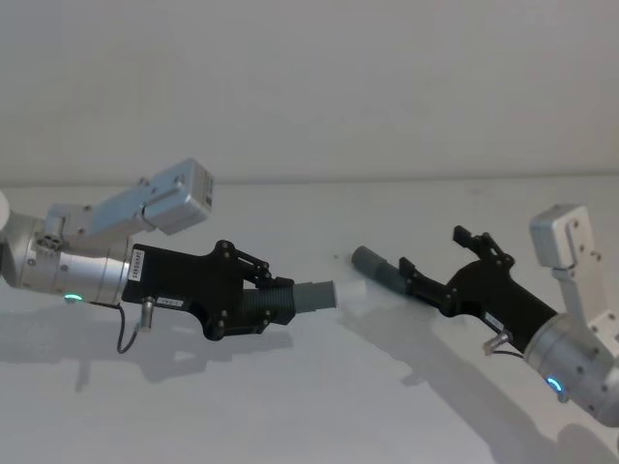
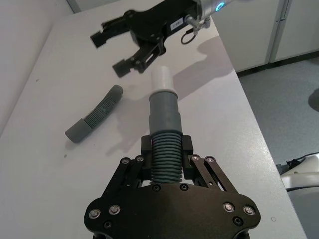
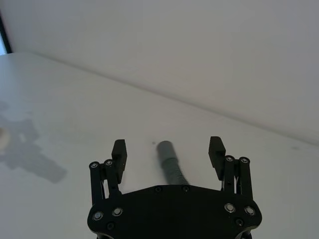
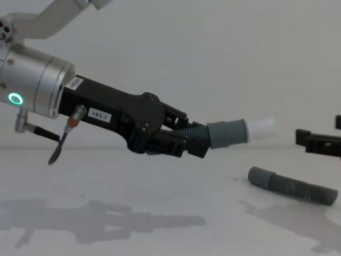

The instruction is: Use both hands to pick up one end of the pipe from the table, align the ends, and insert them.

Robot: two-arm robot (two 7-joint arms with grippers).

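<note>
In the head view, the left claw was clamped on the ribbed part of the shorter hose piece, holding it clear of the white bench. The shorter piece's cuff and its white tip stuck out past the fingers toward the robot's right. The longer hose piece lay on the bench near that tip, apart from it. The right claw had its fingers spread wide with nothing between them but air, one of them up above the longer hose piece.

In the left wrist view, both fingers of the left claw pressed against the ribs of the shorter hose piece, with the cuff and white tip reaching out beyond them. Farther off, the right claw hung spread above the bench. The longer hose piece lay gently curved on the surface just beside it, touched by nothing.

In the right wrist view, the right claw's two fingers stood well apart, and the longer piece's cuff showed between them, resting on the bench.

In the chest view, the left claw reached in from the left and carried the shorter hose piece in the air, white tip pointing right. The longer hose piece lay flat on the bench lower down, cuff toward the left. A black finger of the right claw showed at the right edge, above the piece with a gap between.
</note>
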